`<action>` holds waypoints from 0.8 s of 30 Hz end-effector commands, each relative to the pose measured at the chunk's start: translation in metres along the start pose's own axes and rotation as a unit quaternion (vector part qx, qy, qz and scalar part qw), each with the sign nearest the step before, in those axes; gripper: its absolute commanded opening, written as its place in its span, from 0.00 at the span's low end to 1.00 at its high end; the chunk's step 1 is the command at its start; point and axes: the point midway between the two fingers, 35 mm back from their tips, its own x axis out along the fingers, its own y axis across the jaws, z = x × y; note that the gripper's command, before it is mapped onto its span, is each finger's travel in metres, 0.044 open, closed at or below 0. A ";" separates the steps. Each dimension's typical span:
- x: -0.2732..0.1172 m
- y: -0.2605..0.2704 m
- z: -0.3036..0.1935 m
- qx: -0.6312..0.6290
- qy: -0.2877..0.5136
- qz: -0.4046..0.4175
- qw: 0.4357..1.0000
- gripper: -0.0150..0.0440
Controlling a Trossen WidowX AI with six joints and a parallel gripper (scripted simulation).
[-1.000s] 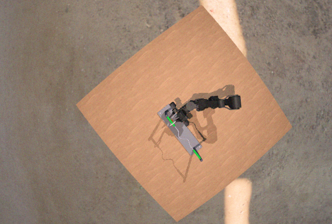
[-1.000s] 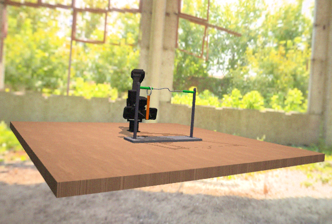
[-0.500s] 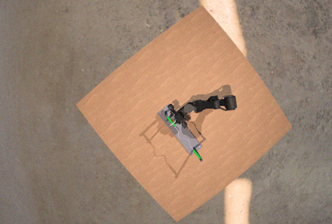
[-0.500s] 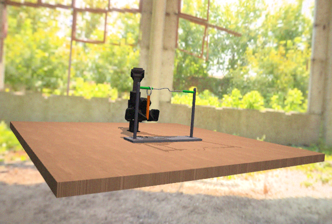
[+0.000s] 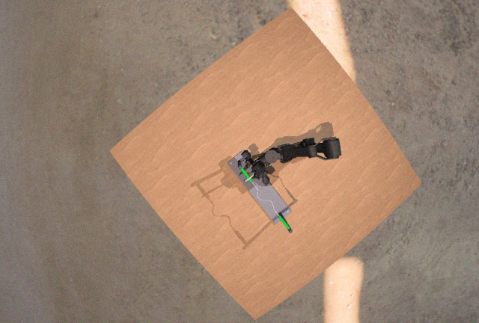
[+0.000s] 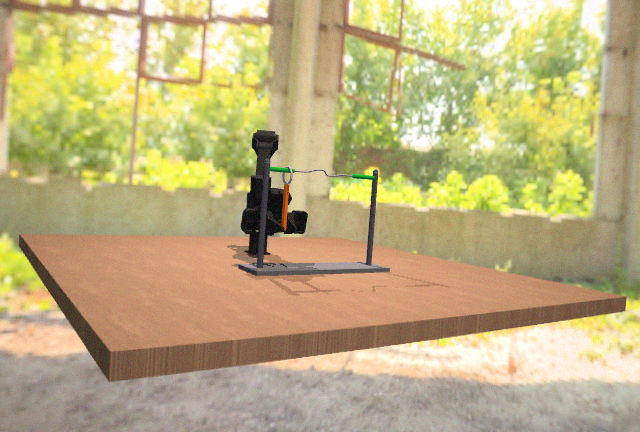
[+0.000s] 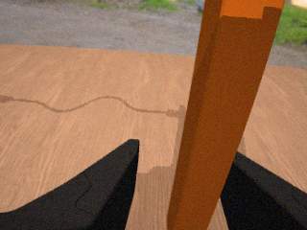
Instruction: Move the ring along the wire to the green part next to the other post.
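Observation:
The ring (image 6: 291, 177) (image 5: 249, 177) hangs around the green wire part (image 6: 277, 169) (image 5: 245, 173) beside the near post (image 6: 263, 220), close to that part's inner end. Its orange handle (image 6: 285, 207) (image 7: 225, 105) points down. My gripper (image 7: 177, 152) is partly open, with the handle between its fingers, nearer the right finger in the wrist view. A gap shows on the left; contact on the right cannot be told. The thin grey wire (image 6: 341, 175) (image 5: 265, 200) curves to the other green part (image 6: 363, 176) (image 5: 284, 222) at the far post (image 6: 372, 220).
Both posts stand on a grey base plate (image 5: 276, 203) (image 6: 341, 268) on the wooden table (image 5: 193, 137) (image 6: 180, 303). The arm (image 5: 298, 152) reaches in from the side opposite the exterior view. Shadows of the wire and posts lie on the table.

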 end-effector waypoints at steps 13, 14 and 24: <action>0.000 0.000 0.000 0.000 0.000 0.000 1.000 0.35; 0.000 0.000 0.000 0.000 0.000 0.000 1.000 0.30; 0.000 0.000 0.000 0.000 0.000 0.000 1.000 0.00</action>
